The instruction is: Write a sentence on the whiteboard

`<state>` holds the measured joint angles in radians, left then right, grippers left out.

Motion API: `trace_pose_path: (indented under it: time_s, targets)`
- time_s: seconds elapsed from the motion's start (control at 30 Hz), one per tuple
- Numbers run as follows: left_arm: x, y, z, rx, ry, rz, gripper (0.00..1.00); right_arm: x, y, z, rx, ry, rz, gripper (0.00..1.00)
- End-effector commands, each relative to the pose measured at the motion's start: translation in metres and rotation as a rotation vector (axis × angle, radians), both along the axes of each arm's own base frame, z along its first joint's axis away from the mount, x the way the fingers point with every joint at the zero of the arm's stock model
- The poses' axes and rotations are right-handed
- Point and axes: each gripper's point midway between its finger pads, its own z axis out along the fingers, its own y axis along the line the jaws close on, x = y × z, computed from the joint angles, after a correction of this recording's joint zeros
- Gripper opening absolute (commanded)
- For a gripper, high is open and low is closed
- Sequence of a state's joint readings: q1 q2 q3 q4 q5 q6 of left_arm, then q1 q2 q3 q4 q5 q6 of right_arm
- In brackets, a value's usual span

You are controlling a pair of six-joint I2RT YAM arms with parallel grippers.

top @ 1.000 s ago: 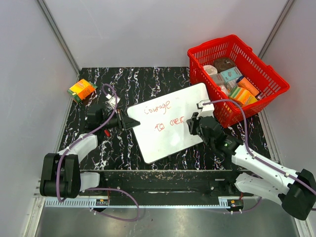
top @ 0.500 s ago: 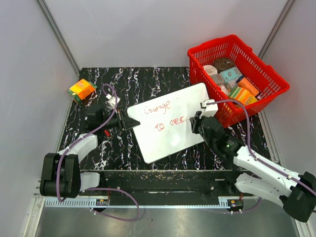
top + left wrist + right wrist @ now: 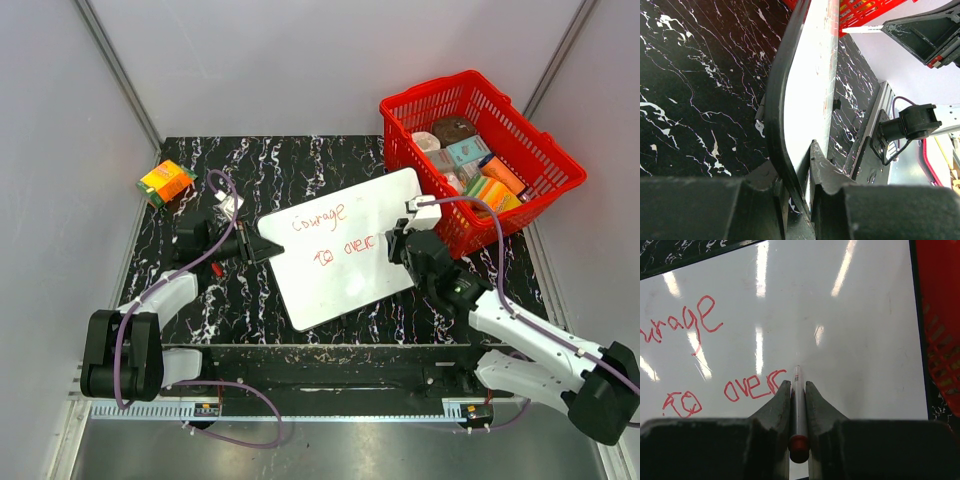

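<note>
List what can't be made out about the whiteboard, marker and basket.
- Tip of the marker: contact with the whiteboard unclear in right wrist view; right gripper hides it in top view.
- The sentence: first word's start cut by right wrist view's left edge.
- Left wrist view: board edge-on, writing unreadable.
- Top view: red basket labels too small.

My left gripper [image 3: 265,247] reaches to the right, jaws pinched on the whiteboard [image 3: 345,285] edge; my right gripper [image 3: 798,390] tilts down, clamping a marker [image 3: 798,410] between its fingers.

A black tabletop veined with white [image 3: 300,165] carries a large flat white rectangular whiteboard [image 3: 340,285] at its middle, a red plastic mesh basket [image 3: 535,205] at its far right corner, and a small orange carton [image 3: 166,183] at its far left edge
</note>
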<state>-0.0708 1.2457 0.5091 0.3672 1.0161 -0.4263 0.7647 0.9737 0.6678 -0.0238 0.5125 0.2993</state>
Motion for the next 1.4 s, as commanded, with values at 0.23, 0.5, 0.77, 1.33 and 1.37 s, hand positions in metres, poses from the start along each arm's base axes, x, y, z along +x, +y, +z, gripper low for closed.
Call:
trace_pose_path:
  time_s: [0.23,0.5,0.77,1.33,1.37]
  targets:
    - [0.030,0.017,-0.017,0.167,-0.193,0.114,0.00,0.015,0.010,0.019,0.063,-0.044,0.015,0.00]
    - [0.030,0.017,-0.018,0.169,-0.192,0.116,0.00,0.008,0.016,0.011,0.065,-0.016,0.060,0.00]
    - [0.030,0.018,-0.020,0.172,-0.185,0.117,0.00,-0.004,0.008,-0.005,0.049,0.037,0.063,0.00]
    - [0.029,0.017,-0.025,0.178,-0.177,0.116,0.00,-0.002,-0.011,-0.011,0.007,0.039,-0.035,0.00]
    - [0.029,0.017,-0.024,0.177,-0.179,0.116,0.00,0.001,-0.011,-0.006,0.010,0.029,-0.040,0.00]
